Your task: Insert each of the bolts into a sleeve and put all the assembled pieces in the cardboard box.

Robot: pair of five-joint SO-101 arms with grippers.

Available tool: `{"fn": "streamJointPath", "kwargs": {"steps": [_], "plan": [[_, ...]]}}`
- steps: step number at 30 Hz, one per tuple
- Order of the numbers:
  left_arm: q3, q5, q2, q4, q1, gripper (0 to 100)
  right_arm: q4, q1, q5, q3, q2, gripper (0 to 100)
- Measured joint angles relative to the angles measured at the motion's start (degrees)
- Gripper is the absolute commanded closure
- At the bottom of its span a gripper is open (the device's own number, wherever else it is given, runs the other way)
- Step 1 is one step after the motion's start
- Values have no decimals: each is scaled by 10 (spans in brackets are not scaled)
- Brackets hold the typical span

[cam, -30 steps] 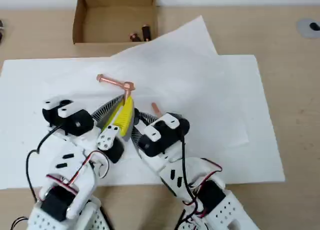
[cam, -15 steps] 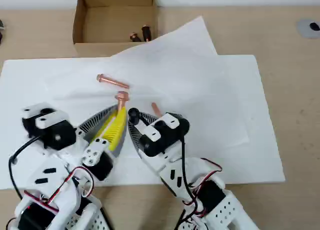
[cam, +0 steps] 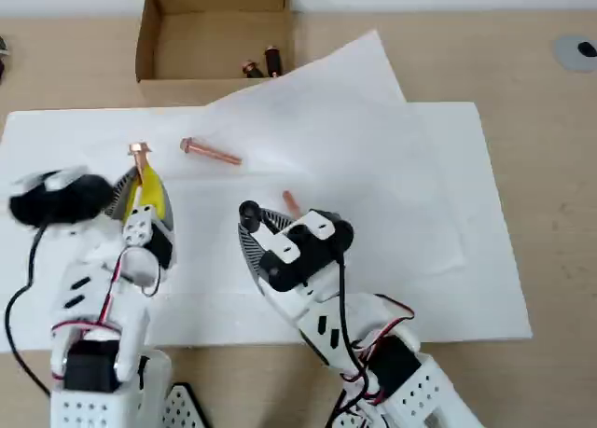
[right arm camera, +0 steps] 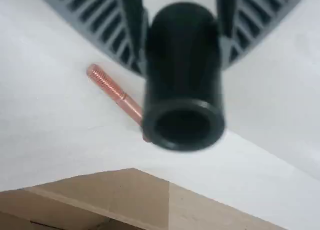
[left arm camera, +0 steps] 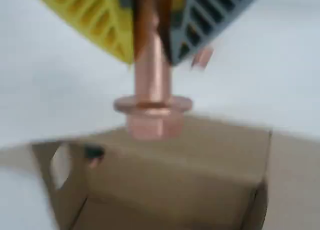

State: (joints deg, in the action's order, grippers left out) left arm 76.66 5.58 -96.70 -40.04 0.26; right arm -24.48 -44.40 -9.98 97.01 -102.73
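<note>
My left gripper [cam: 141,171] is over the left part of the white paper, shut on a copper bolt [cam: 140,152] whose hex head points toward the cardboard box [cam: 145,38]. In the left wrist view the bolt [left arm camera: 152,97] sits between the yellow and grey fingers of the left gripper [left arm camera: 151,57]. My right gripper [cam: 250,223] is at mid-table, shut on a black sleeve [cam: 248,211]; its open bore [right arm camera: 182,126] faces the camera between the grey fingers of that gripper [right arm camera: 181,62]. One loose bolt [cam: 211,151] lies between the arms. Another bolt [cam: 291,202] lies beside the right gripper.
White paper sheets [cam: 401,186] cover the table's middle. The box at the back left holds dark assembled pieces [cam: 262,64] in its near right corner. A dark round fitting [cam: 578,50] sits at the far right edge of the wooden table [cam: 550,167].
The left arm swung from beside the right gripper out to the left, carrying its bolt away from the loose bolt. The right arm kept still with the sleeve.
</note>
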Motion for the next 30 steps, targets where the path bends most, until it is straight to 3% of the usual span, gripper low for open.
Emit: {"fn": "streamJointPath", "kwargs": {"steps": [9,19,26,30], "plan": [[-12,4,264,5,-5,991,0,0,0,0,0,988],[-167,37,574,-17,-5,991,-47,0,0,-38,0,988],[-188,39,702,-18,-5,986,-56,17,8,-53,0,989],[-198,62,737,-18,-5,902,-56,17,36,-53,0,989]]}}
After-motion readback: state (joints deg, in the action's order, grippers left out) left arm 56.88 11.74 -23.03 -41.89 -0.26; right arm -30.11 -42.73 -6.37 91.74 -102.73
